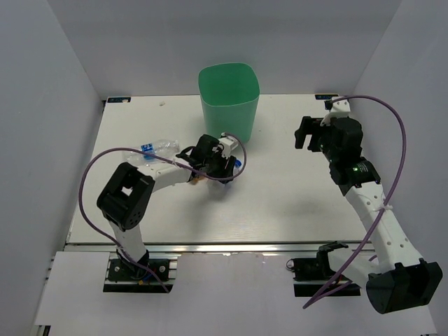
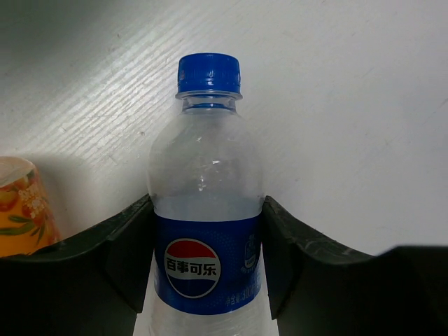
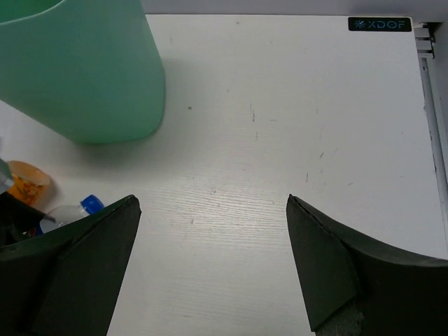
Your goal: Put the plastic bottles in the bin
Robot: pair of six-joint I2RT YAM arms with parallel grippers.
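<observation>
My left gripper is shut on a clear bottle with a blue cap and blue label; both fingers press on the label. The bottle lies low over the table, its cap pointing right. The same cap shows in the right wrist view. An orange printed cup lies just beside it, also visible in the right wrist view. Another clear bottle with a blue label lies to the left behind the arm. The mint-green bin stands at the back, beyond the left gripper. My right gripper is open and empty, right of the bin.
White walls enclose the table on the left, back and right. The table's right edge with a metal rail is close to my right gripper. Purple cables loop from both arms.
</observation>
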